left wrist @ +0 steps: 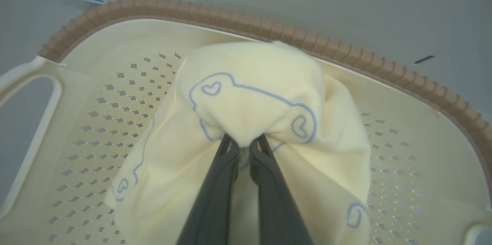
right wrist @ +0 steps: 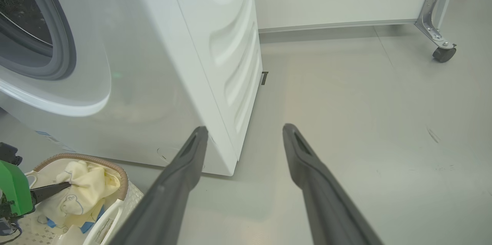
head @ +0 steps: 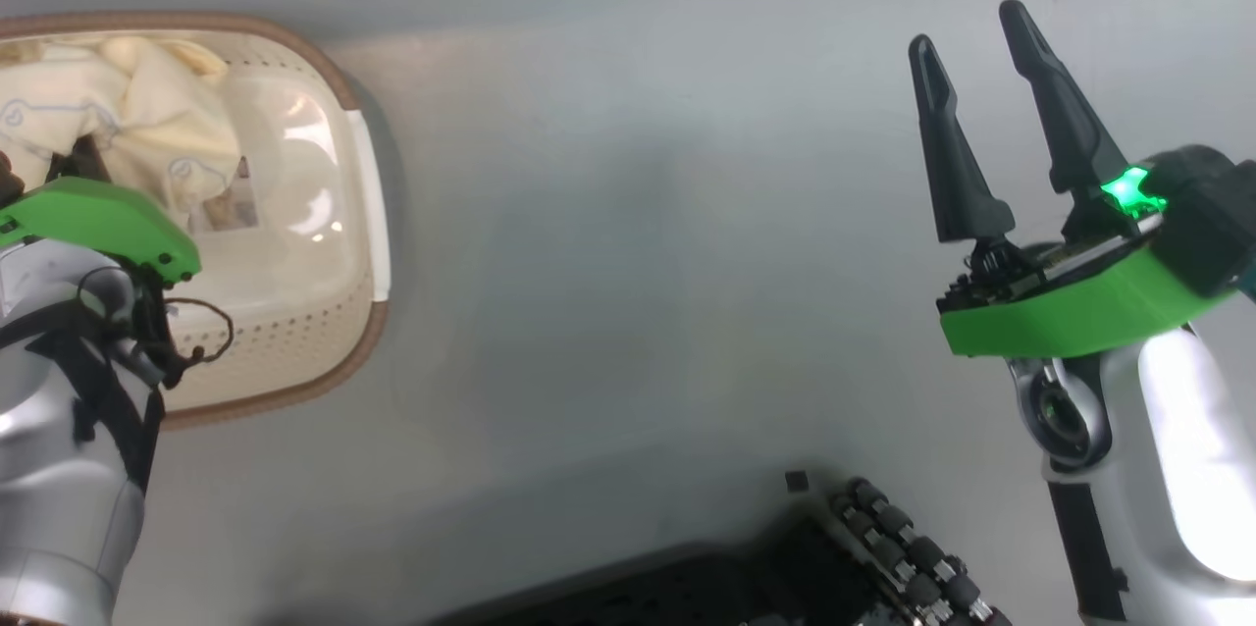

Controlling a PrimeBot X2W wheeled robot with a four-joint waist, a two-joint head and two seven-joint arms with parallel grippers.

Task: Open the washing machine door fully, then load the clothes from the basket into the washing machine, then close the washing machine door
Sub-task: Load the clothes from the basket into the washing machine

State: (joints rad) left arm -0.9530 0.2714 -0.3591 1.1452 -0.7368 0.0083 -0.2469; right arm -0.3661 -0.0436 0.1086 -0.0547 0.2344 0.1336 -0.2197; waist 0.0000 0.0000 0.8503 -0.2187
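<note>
Right, the left gripper [left wrist: 244,146] has its 2 long dark fingers pinched nearly together on a fold of the soft cream-yellow garment with blue outline prints [left wrist: 250,95], down inside the small cream perforated plastic basket with the brown woven-look rim [left wrist: 346,57]. The basket sits on the pale grey floor [right wrist: 365,122] just beside the lower front of the big white washing machine [right wrist: 161,64], whose grey rubber gasket [right wrist: 63,45] looks uncovered from here. The right gripper [head: 967,27] hangs over bare floor, well apart, fingers spread wide and holding nothing. To my eye the worry is the bite: only a small pucker of cloth is caught, so a quick lift could let it slip free. The hanging folds might also catch the rim and drag the light basket, or pull up tangled fabric from beneath.
</note>
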